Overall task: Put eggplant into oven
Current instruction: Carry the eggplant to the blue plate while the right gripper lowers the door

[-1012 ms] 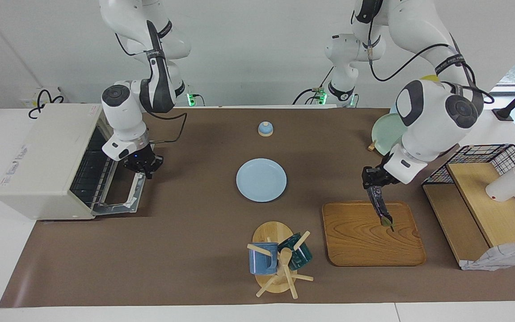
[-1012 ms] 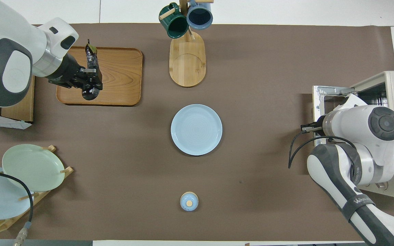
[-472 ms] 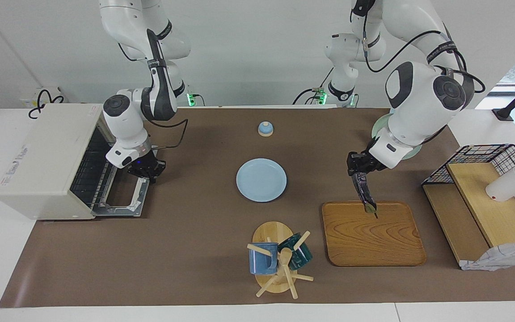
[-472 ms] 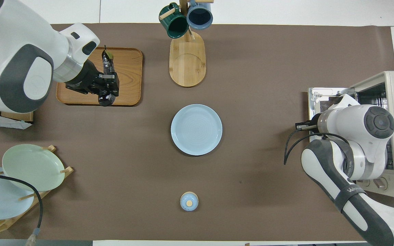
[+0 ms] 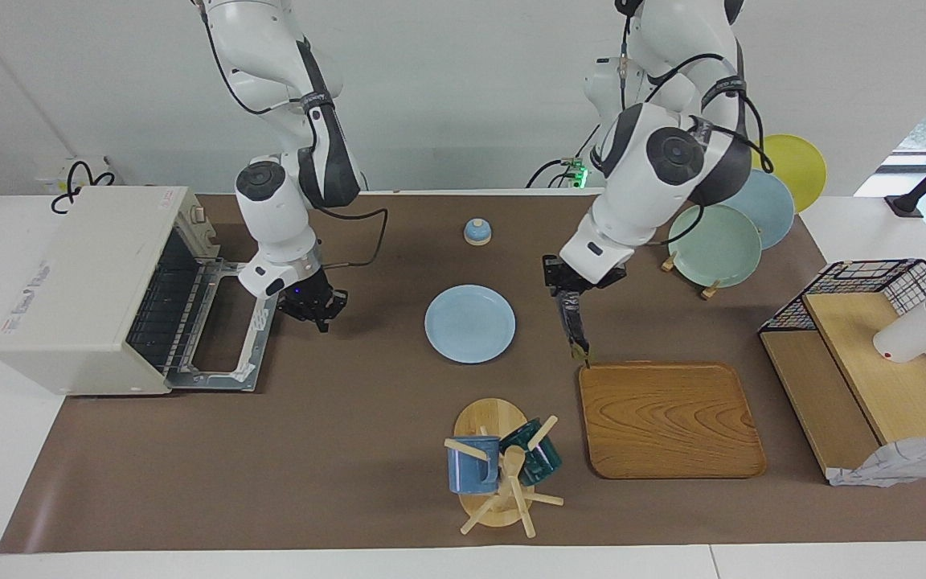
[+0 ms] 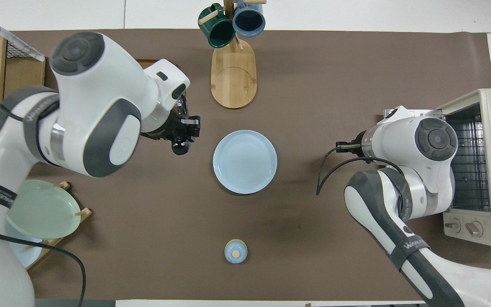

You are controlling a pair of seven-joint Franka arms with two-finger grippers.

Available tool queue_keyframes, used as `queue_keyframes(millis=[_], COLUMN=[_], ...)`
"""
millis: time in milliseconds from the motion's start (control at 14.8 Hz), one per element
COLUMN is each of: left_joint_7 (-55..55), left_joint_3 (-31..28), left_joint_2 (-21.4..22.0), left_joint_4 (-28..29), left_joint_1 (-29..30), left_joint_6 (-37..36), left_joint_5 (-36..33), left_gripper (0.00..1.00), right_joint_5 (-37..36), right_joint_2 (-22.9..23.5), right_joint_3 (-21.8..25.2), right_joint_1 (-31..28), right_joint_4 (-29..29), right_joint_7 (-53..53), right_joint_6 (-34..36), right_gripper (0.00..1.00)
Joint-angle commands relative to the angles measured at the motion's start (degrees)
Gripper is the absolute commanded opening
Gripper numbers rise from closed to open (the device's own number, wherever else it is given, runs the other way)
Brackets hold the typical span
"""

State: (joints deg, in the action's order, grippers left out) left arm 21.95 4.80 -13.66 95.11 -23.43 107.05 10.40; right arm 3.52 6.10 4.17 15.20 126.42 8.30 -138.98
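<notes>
The eggplant is held nearly level, green tip pointing away from me, in my left gripper, which is shut around it. It is in the air over the brown mat between the blue plate and the wooden tray. From overhead, the eggplant's dark blunt end and part of its body show beside the left gripper. The off-white oven stands at the right arm's end of the table, with its glass door dropped flat open and the wire rack showing. My right gripper is shut and empty, just past the door's edge on the plate's side.
A mug tree with two mugs stands farthest from the robots. A plate rack and a wire-and-wood shelf are at the left arm's end. A small blue lidded pot sits close to the robots.
My left arm has carried the eggplant from over the wooden tray toward the blue plate. My right gripper has drawn away from the oven door toward the middle of the table.
</notes>
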Motion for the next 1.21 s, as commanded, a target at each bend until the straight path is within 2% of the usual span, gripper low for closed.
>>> queue_keyframes(millis=[0, 270, 405, 540, 742, 1012, 1080, 1147], left_joint_7=[5.10, 9.41, 12.23, 13.12, 13.12, 11.54, 10.67, 10.05], left_joint_3=[-1.02, -1.02, -1.02, -1.02, -1.10, -1.11, -1.02, -1.10], left_joint_2=[4.87, 3.56, -0.12, -2.33, -3.74, -3.57, -3.48, -3.39], left_joint_4=[11.84, 14.92, 15.02, 15.02, 15.02, 15.63, 16.07, 16.51], left_joint_1=[-6.35, -11.54, -14.44, -15.68, -16.12, -16.04, -16.04, -16.04], left_joint_6=[10.79, 17.73, 22.92, 25.57, 27.16, 26.37, 26.37, 26.63], left_joint_5=[0.94, 0.94, 0.94, 0.94, 0.94, 0.94, 0.94, 0.94], left_gripper=[0.00, 0.00, 0.00, 0.00, 0.00, 0.00, 0.00, 0.81], right_joint_5=[1.05, 0.17, -1.40, -4.56, -5.45, -6.51, -6.51, -6.51], right_joint_2=[1.11, 2.51, 3.48, 3.75, 3.75, 4.18, 4.19, 4.27], right_joint_3=[0.40, 0.49, 0.58, 0.49, 0.49, 0.49, 0.40, 0.40], right_joint_1=[-0.43, -0.43, -0.69, -0.70, -0.70, -0.78, -0.78, -0.70], right_joint_4=[-1.52, -8.09, -11.88, -13.21, -13.65, -15.32, -15.67, -15.76], right_joint_7=[-0.13, -0.13, -0.13, -0.22, -0.22, -0.13, -0.22, -0.13], right_joint_6=[1.60, 9.49, 13.19, 14.61, 16.10, 17.60, 17.51, 17.43], right_gripper=[0.26, 0.27, 0.27, 0.28, 0.45, 0.47, 0.51, 0.56])
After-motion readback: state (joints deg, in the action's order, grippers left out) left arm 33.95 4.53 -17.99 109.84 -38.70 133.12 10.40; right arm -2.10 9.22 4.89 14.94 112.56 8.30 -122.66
